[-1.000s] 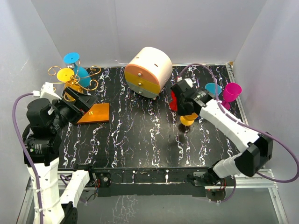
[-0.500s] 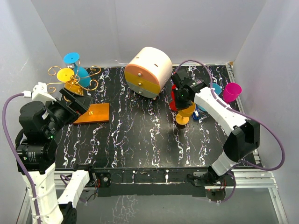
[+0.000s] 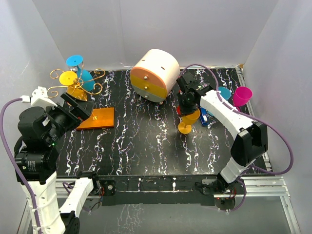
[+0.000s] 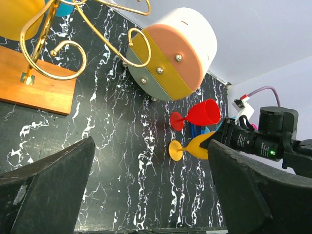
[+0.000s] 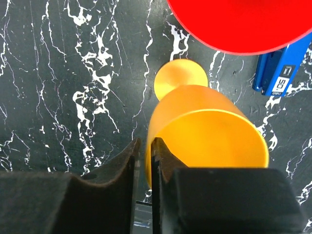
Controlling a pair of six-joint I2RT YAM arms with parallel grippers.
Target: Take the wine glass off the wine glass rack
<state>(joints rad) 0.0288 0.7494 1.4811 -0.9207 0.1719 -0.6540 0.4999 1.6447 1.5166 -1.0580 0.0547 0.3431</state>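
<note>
The wine glass rack's gold wire arms [image 3: 80, 84] rise from an orange base block [image 3: 97, 118] at the far left, carrying a yellow glass [image 3: 68, 78] and a blue glass [image 3: 77, 62]. The arms [image 4: 53, 46] and base [image 4: 34, 80] also show in the left wrist view. My right gripper [image 3: 189, 108] is shut on the rim of an orange-yellow wine glass [image 3: 190, 118], one finger inside the bowl [image 5: 209, 141] and one outside, foot [image 5: 180, 78] low over the table. My left gripper [image 3: 80, 108] is open and empty beside the rack, jaws wide apart [image 4: 151, 195].
A white-and-orange rounded drawer box [image 3: 155, 74] stands at the back centre. A red glass [image 3: 181, 107] stands right behind the held glass, with a blue object [image 3: 204, 117], a teal glass [image 3: 223, 92] and a pink glass [image 3: 242, 95] to the right. White walls close in the table.
My right gripper has carried the orange-yellow glass left and down, next to the red glass. My left arm has drawn back a little from the rack.
</note>
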